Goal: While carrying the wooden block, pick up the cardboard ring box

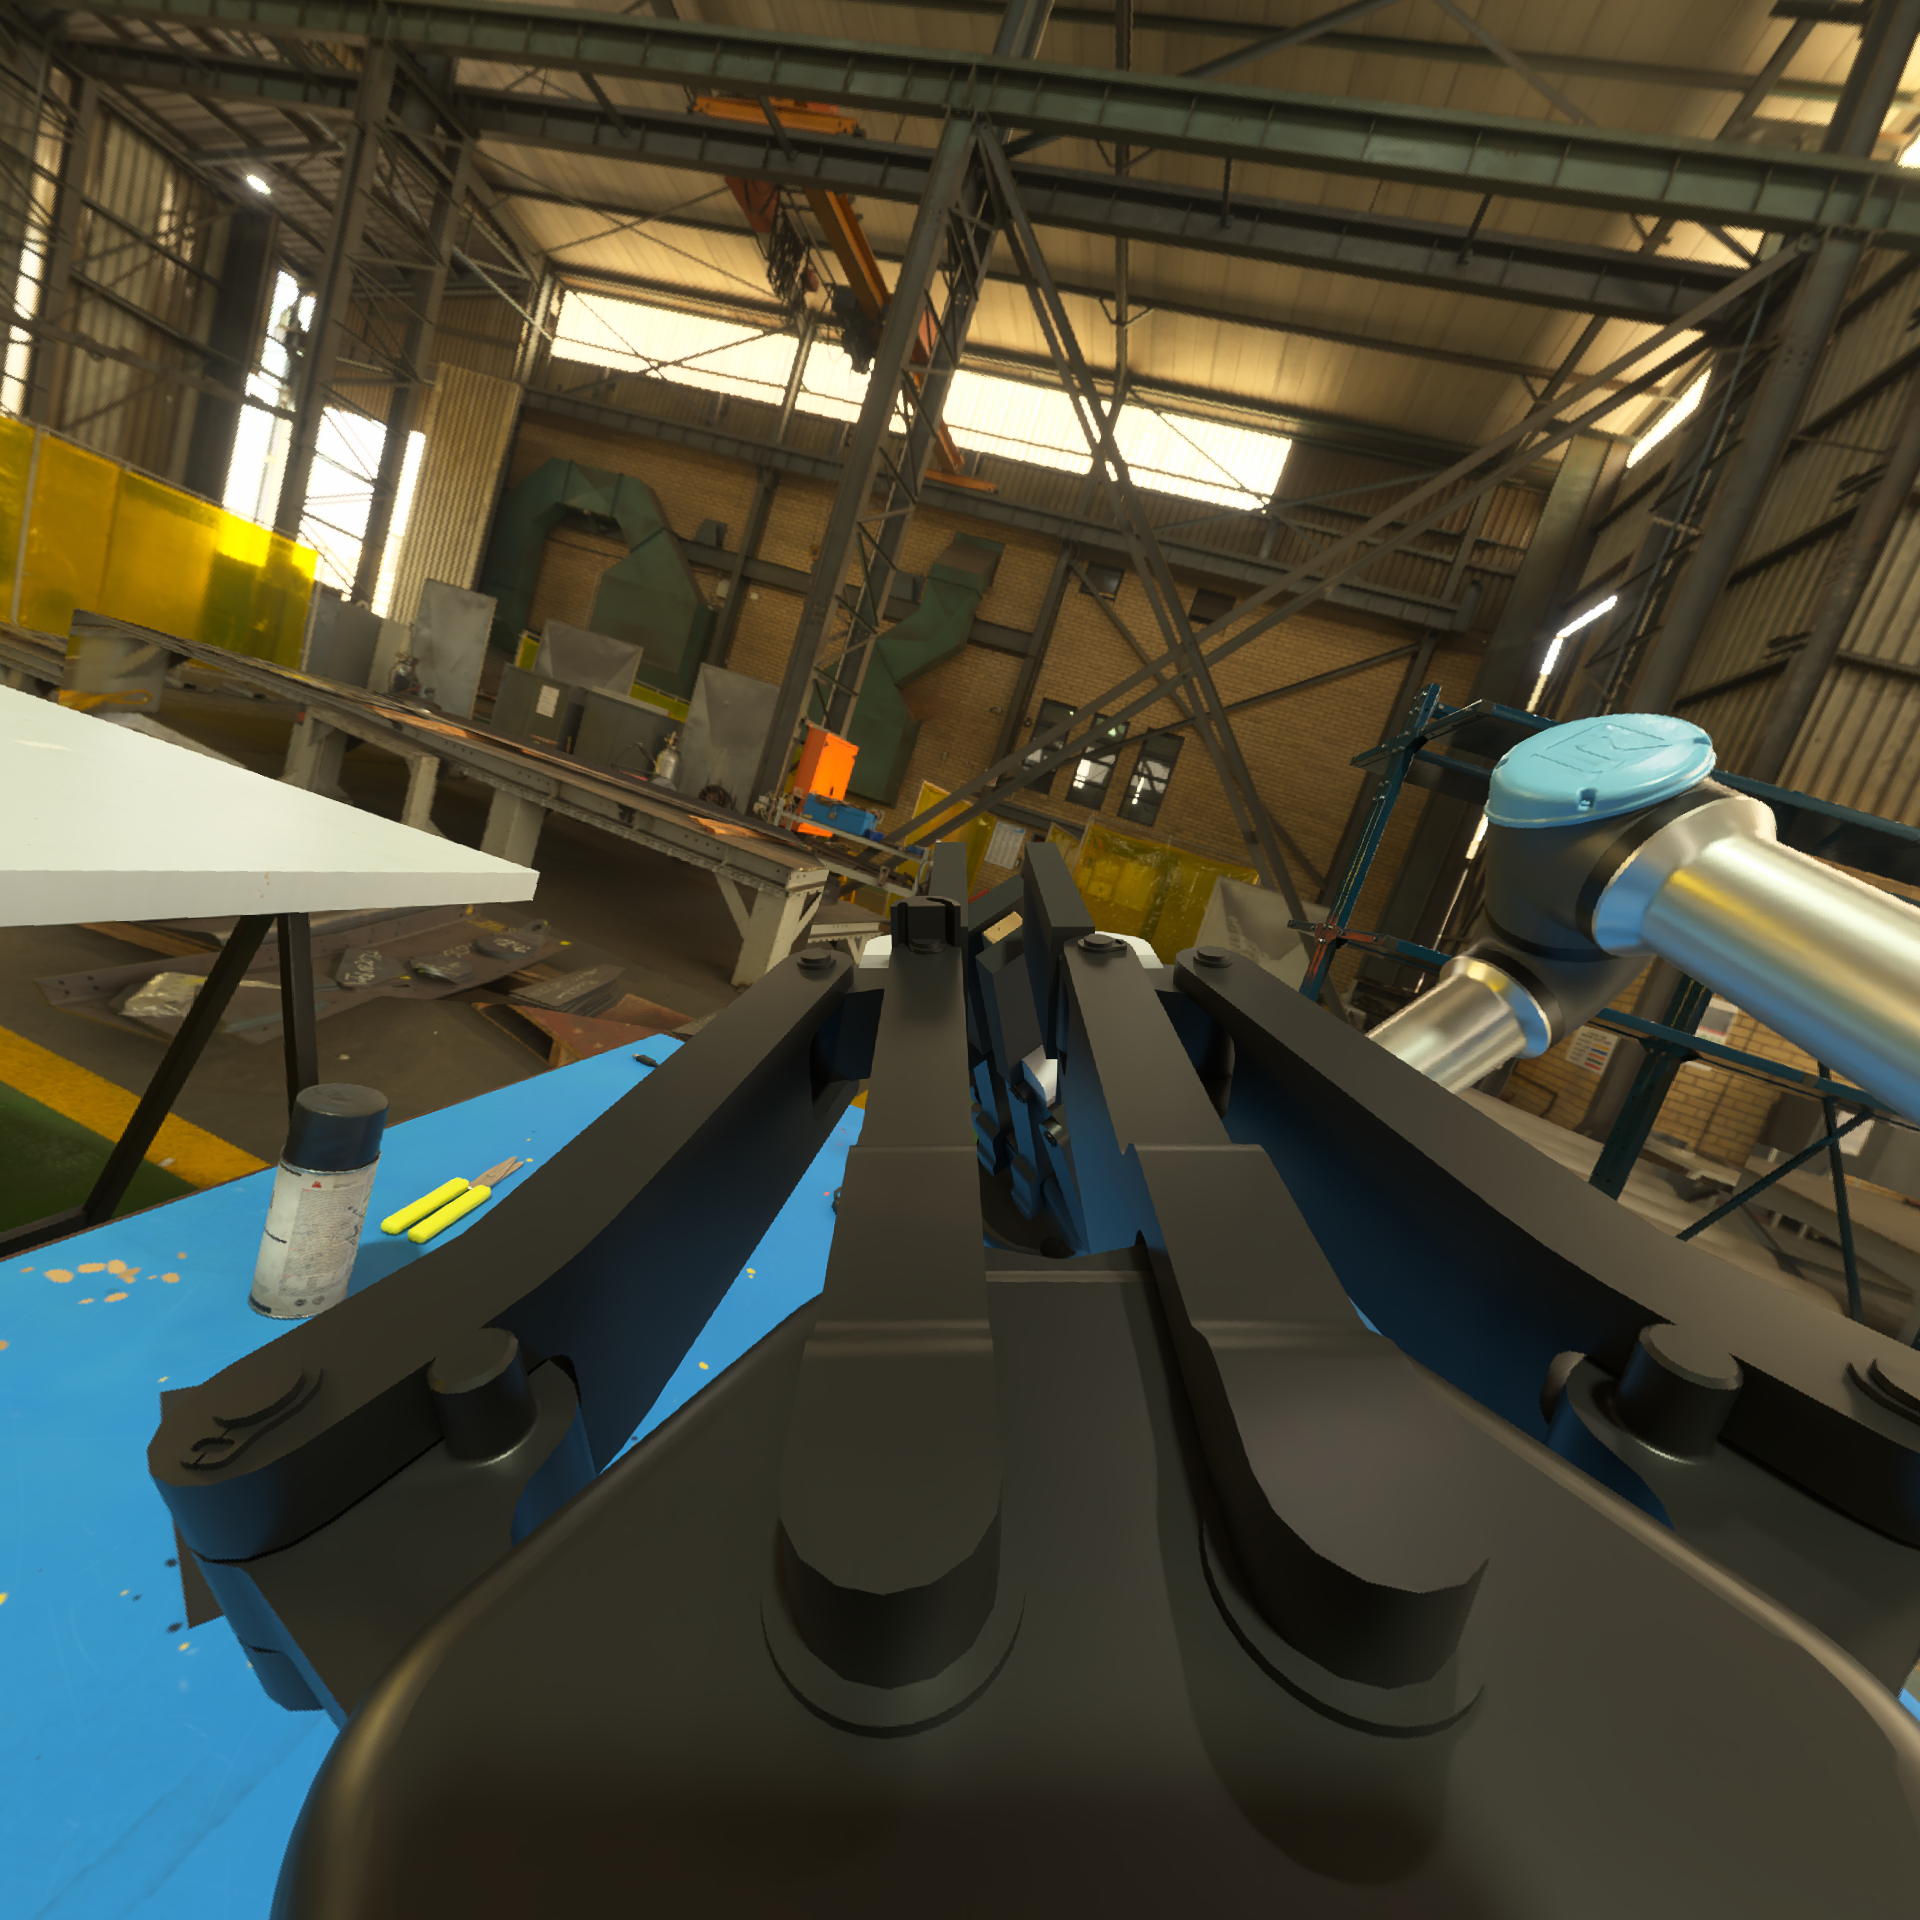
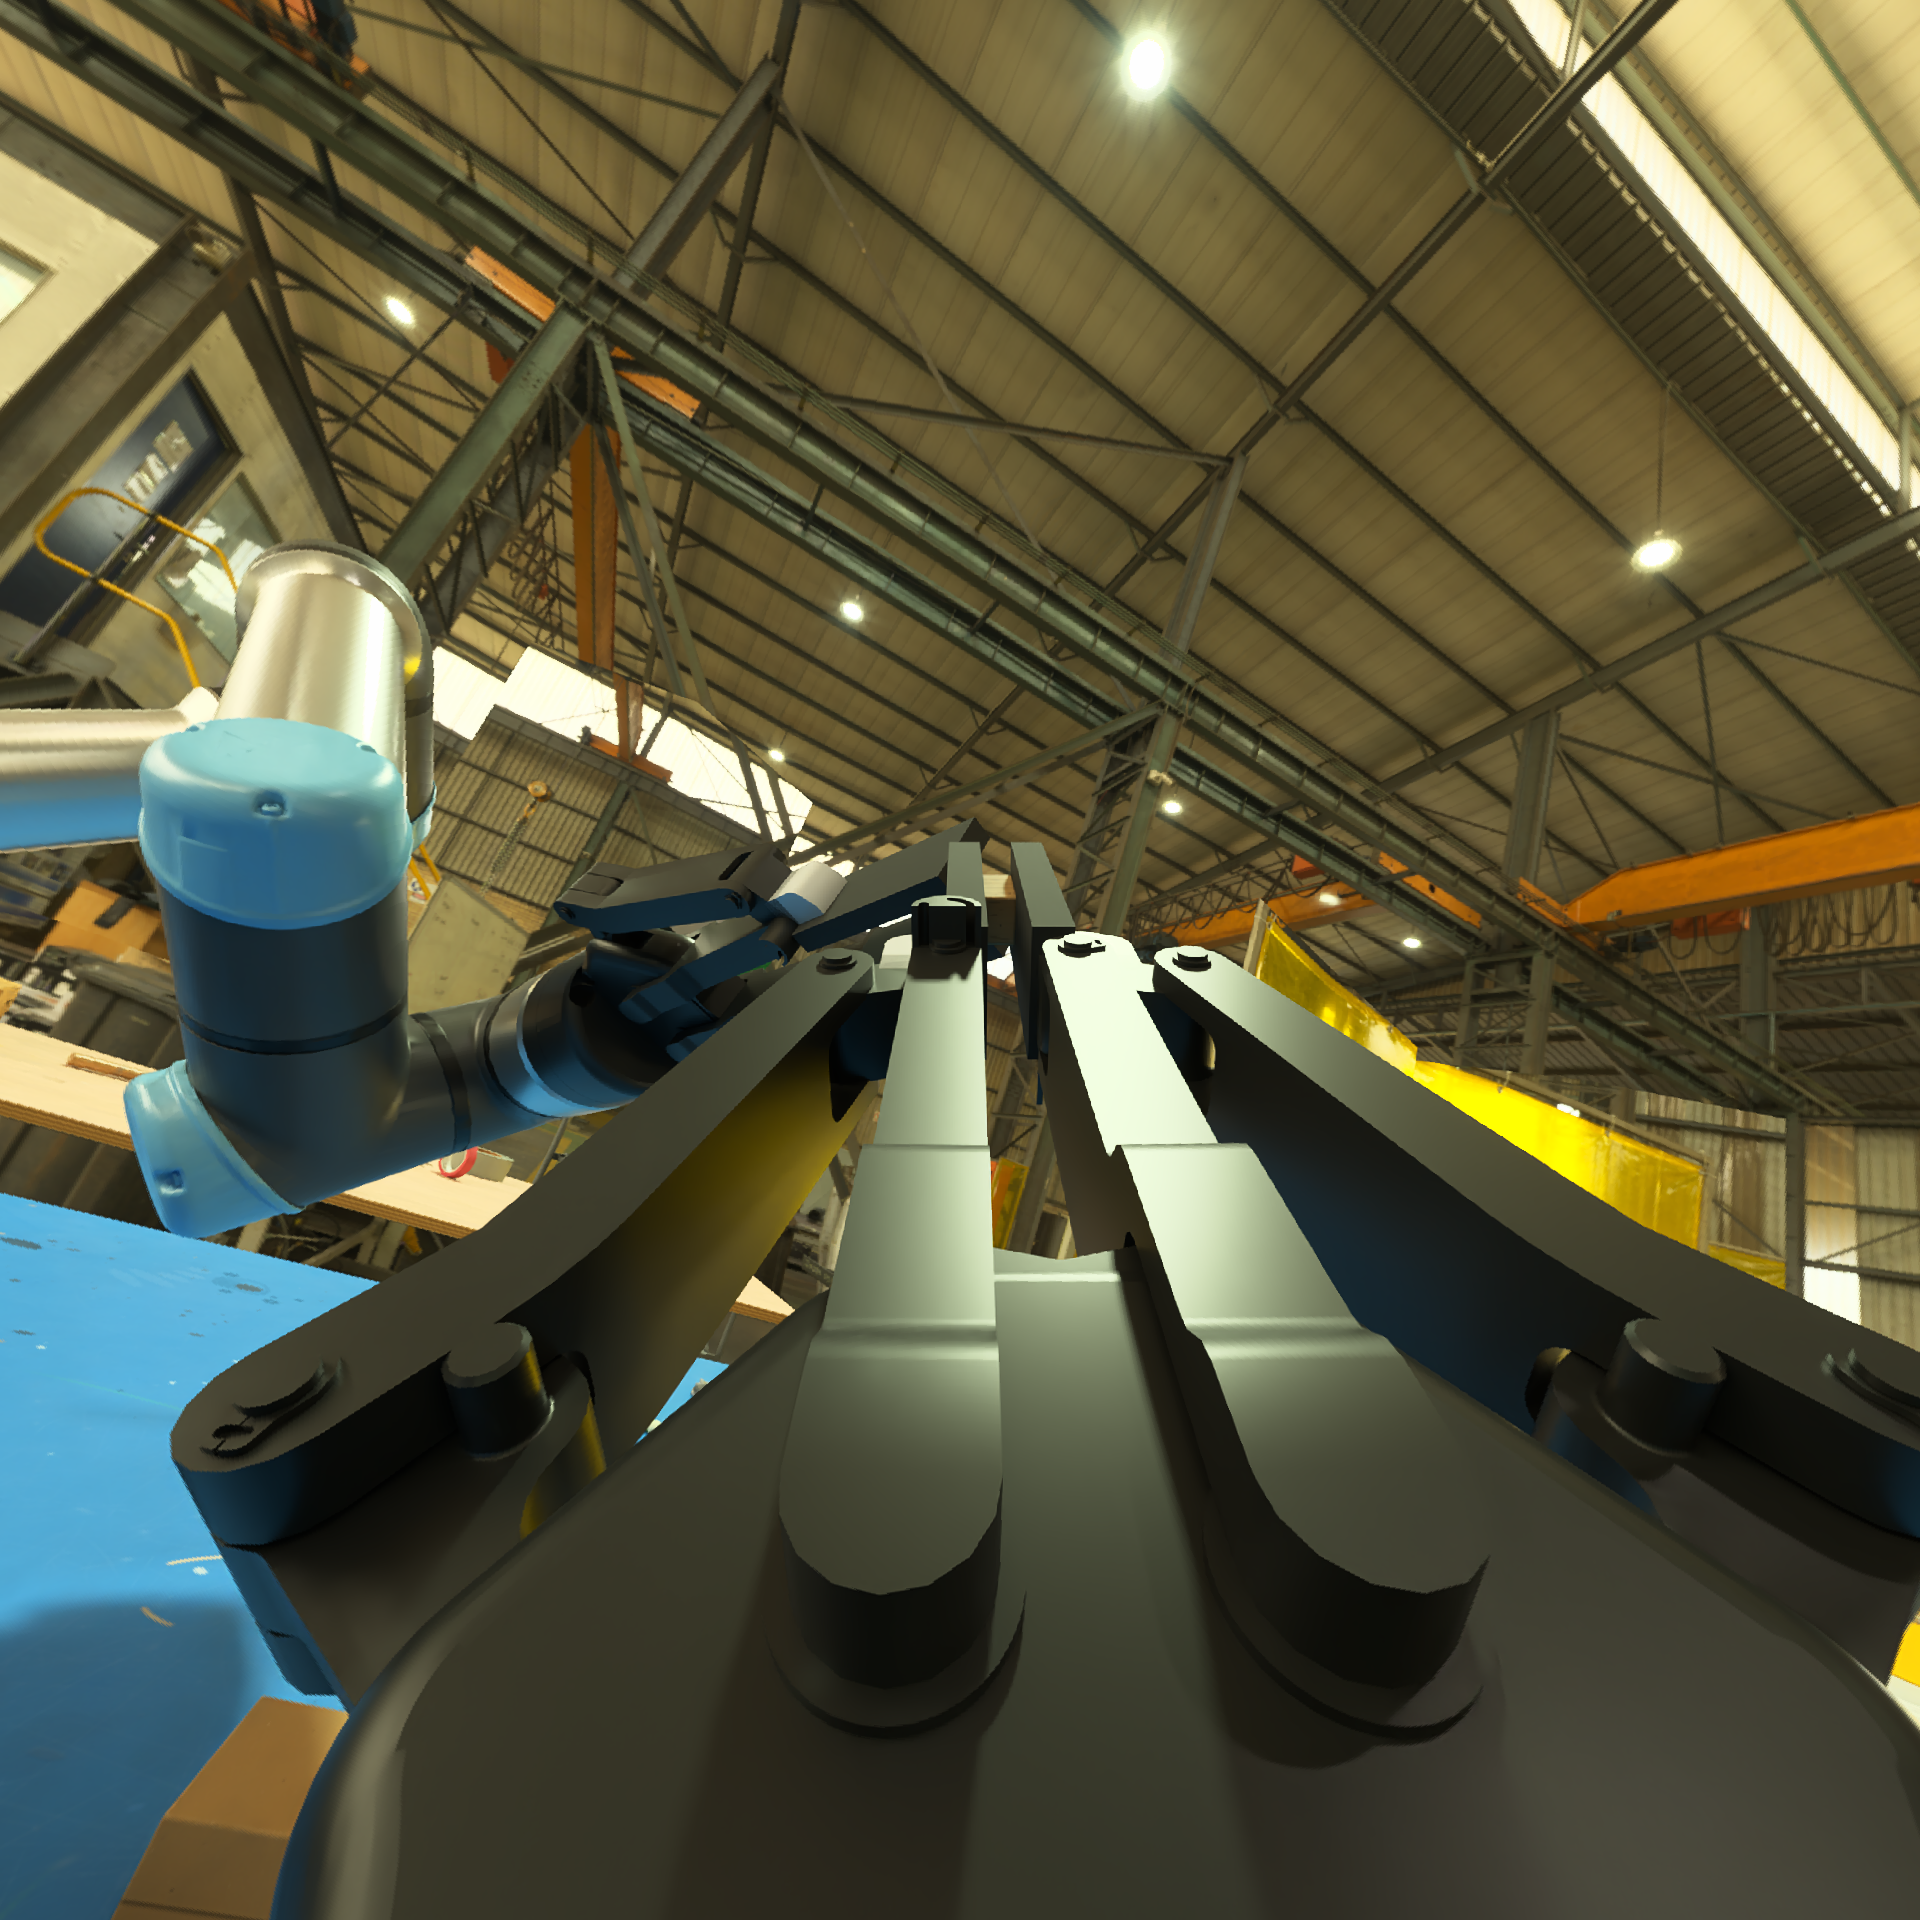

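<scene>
the wooden block (image 2: 997, 888) is being pinched between both nearly closed grippers, left gripper (image 1: 992, 883) and right gripper (image 2: 1000, 883), freeing neither for the cardboard ring box (image 2: 223, 1808).

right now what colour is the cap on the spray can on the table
Dark navy, almost black, on the spray can with a white-grey body; the left wrist view shows it best.

The left gripper (image 1: 992, 883) and right gripper (image 2: 997, 883) look like matt black plastic, smooth. At three o'clock, the arm (image 1: 1766, 935) shows glossy brushed metal with a satin blue cap. The table (image 1: 125, 1558) is matt blue, paint-flecked. At seven o'clock, cardboard (image 2: 229, 1808) looks dull brown.
</scene>
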Tool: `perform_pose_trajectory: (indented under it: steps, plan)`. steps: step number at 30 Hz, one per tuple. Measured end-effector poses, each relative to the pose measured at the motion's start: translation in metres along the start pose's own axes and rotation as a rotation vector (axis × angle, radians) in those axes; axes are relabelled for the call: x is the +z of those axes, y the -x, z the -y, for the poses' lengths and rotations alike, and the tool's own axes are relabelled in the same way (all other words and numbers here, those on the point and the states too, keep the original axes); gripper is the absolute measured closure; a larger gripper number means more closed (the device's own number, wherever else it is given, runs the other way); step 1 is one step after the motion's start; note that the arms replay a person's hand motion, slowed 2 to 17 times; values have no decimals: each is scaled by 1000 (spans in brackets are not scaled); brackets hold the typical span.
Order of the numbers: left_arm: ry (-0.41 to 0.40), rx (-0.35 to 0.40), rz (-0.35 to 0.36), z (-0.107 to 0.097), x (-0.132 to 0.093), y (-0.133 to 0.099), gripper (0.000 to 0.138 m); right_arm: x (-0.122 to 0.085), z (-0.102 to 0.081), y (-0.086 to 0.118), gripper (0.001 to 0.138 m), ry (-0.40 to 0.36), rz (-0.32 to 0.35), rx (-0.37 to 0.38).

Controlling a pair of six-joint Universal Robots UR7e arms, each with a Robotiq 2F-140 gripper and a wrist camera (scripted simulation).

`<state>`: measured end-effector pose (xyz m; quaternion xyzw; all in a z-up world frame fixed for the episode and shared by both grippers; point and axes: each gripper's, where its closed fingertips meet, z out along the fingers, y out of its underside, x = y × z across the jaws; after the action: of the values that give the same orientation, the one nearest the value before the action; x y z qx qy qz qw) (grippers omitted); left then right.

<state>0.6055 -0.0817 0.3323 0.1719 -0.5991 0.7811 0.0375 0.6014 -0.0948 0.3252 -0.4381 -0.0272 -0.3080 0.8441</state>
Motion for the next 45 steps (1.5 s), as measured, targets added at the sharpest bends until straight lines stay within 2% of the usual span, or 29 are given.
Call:
perform_pose_trajectory:
  steps: [11, 32, 45]
  plan:
    - [42, 38, 14, -4, -1, 0, 124, -2, -1, 3, 131, 5, 6, -30]
    - [103, 103, 36, -6, -3, -2, 124, -2, -2, 5, 131, 4, 19, 21]
    - [104, 108, 28, -6, -4, -3, 124, -1, 0, 6, 131, 8, 30, 48]
